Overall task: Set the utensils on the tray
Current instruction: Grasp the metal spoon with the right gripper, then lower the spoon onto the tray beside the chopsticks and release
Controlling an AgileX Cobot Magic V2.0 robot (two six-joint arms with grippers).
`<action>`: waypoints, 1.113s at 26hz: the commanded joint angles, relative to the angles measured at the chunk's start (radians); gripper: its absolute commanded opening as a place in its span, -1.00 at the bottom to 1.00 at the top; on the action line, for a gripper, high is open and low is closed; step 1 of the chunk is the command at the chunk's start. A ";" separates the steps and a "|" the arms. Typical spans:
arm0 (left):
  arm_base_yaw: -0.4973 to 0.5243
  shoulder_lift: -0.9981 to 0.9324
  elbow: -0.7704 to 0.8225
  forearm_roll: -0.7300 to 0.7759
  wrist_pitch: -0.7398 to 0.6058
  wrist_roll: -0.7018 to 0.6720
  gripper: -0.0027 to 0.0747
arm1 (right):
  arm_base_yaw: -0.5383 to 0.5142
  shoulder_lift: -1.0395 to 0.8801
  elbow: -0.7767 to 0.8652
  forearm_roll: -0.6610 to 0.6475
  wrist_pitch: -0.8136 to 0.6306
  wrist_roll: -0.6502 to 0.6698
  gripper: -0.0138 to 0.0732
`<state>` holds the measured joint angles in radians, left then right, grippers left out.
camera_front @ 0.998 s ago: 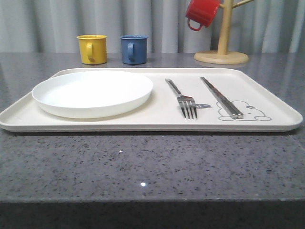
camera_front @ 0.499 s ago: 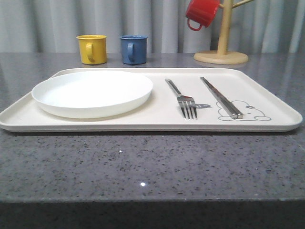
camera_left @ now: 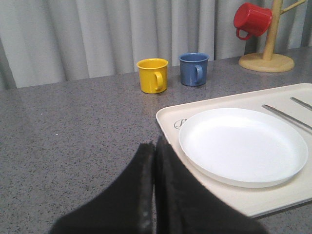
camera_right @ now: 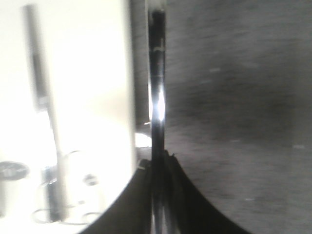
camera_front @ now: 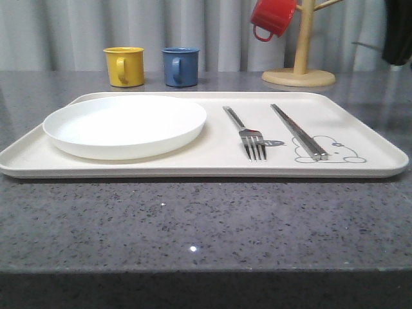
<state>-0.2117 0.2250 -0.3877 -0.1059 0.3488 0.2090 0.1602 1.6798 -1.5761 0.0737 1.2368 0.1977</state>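
Tray (camera_front: pixel 360 119): big, flat and cream, with a low rim, lying on the grey speckled tabletop (camera_front: pixel 193 225).
Plate (camera_front: pixel 125 125): round and white, on the left part of the tray.
Fork (camera_front: pixel 248 135): shiny silver, on the tray just right of the plate, its prongs pointing to the tray's near edge.
Chopsticks (camera_front: pixel 297 131): flat and silver, side by side on the tray, right of the fork, their near ends over the grey rabbit drawing (camera_front: pixel 331 149).
Writing: a curly letter shows at the tray's corner by the plate in the left wrist view; too little to read.
Mugs: a yellow mug (camera_front: pixel 124 65) and a blue mug (camera_front: pixel 180 66) stand behind the tray; a red mug (camera_front: pixel 271 17) hangs on the wooden mug tree (camera_front: pixel 301 51).
Left claw (camera_left: pixel 154 161): fingers pressed together, holding nothing, held well above the table.
Right claw (camera_right: pixel 158 170): closed on a thin shiny metal handle (camera_right: pixel 157 87), beside the tray's edge; the picture is blurry, so I cannot tell which utensil it is.
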 commanded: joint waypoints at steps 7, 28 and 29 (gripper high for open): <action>0.001 0.010 -0.028 -0.013 -0.083 -0.009 -0.98 | 0.059 0.068 -0.033 0.063 -0.030 0.067 -0.71; 0.001 0.010 -0.028 -0.013 -0.083 -0.009 -0.98 | 0.059 0.034 -0.035 0.046 -0.096 0.087 0.10; 0.001 0.010 -0.028 -0.013 -0.083 -0.009 -0.98 | 0.059 0.007 -0.035 0.042 -0.103 0.077 0.10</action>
<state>-0.2117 0.2250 -0.3877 -0.1059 0.3488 0.2090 0.2214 1.7936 -1.5761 0.1263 1.1662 0.2882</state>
